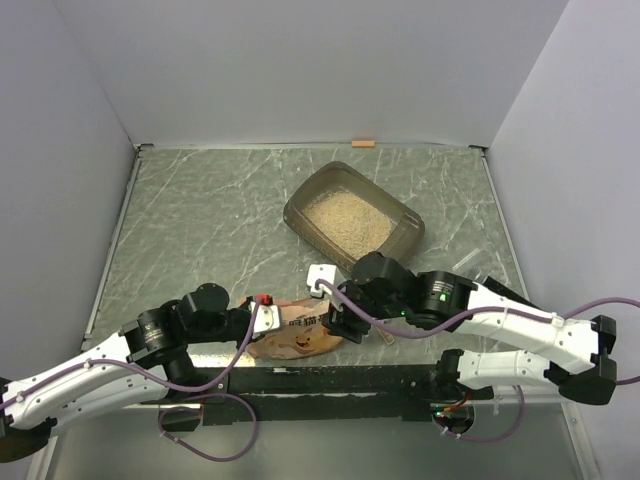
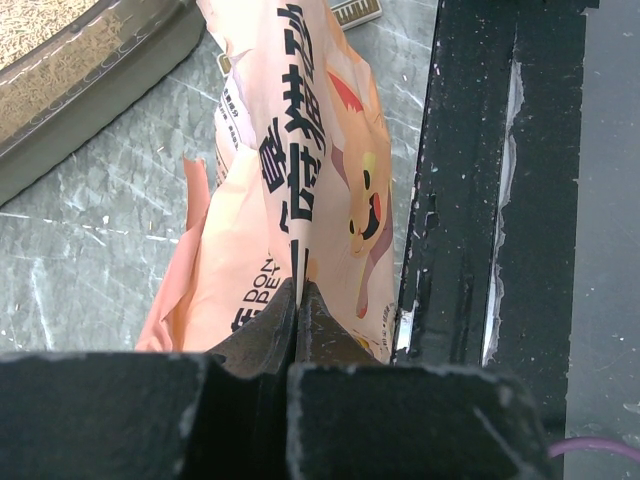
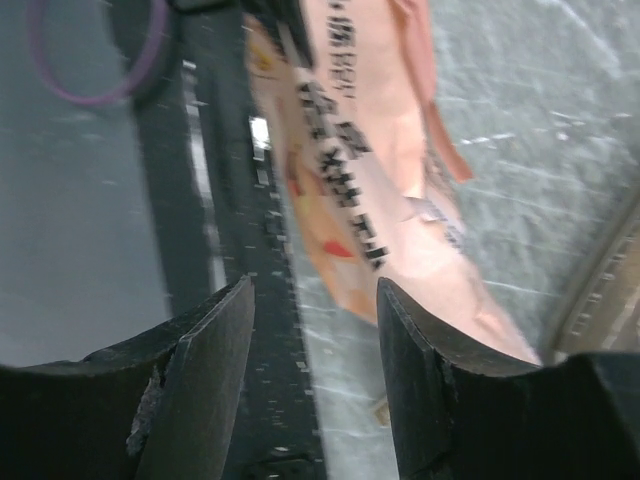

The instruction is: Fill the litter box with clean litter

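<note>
The left gripper is pressed together on one end of the orange bag, which is held up at the table's near edge (cartoon print up). The right gripper hangs over the bag's other end, fingers spread. Beyond them, the litter box holds pale litter.
</note>
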### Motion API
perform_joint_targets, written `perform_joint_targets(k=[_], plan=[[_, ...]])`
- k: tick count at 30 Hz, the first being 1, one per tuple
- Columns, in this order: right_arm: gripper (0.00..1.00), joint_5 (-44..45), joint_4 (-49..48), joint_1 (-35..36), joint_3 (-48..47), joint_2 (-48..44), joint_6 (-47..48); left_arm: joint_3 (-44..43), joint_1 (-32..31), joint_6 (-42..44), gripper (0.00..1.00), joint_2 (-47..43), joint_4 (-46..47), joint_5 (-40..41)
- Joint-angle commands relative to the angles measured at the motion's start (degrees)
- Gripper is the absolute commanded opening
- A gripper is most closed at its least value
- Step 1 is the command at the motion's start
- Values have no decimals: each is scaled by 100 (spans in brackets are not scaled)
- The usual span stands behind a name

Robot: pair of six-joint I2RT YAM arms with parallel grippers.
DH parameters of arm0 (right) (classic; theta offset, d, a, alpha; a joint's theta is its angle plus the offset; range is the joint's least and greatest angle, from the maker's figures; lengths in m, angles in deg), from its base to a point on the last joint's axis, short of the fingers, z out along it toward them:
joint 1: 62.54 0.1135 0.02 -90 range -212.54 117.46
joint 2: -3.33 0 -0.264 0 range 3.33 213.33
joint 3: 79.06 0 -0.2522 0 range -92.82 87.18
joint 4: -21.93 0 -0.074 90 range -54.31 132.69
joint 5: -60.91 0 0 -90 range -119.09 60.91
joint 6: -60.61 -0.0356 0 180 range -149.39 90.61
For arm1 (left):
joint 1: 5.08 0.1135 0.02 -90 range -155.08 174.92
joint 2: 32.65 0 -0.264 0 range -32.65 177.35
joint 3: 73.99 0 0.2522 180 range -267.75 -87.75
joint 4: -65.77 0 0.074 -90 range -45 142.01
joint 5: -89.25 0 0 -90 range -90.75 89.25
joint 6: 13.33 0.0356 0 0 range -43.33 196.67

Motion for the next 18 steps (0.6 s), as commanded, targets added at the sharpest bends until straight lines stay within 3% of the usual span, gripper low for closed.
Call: perform_joint_targets(k=[1, 18], plan=[[61, 748, -249, 66, 76, -42, 570, -162, -33, -73, 1, -182, 623, -52], [61, 547, -961, 65, 876, -218, 861, -161, -33, -90, 1, -217, 623, -52]])
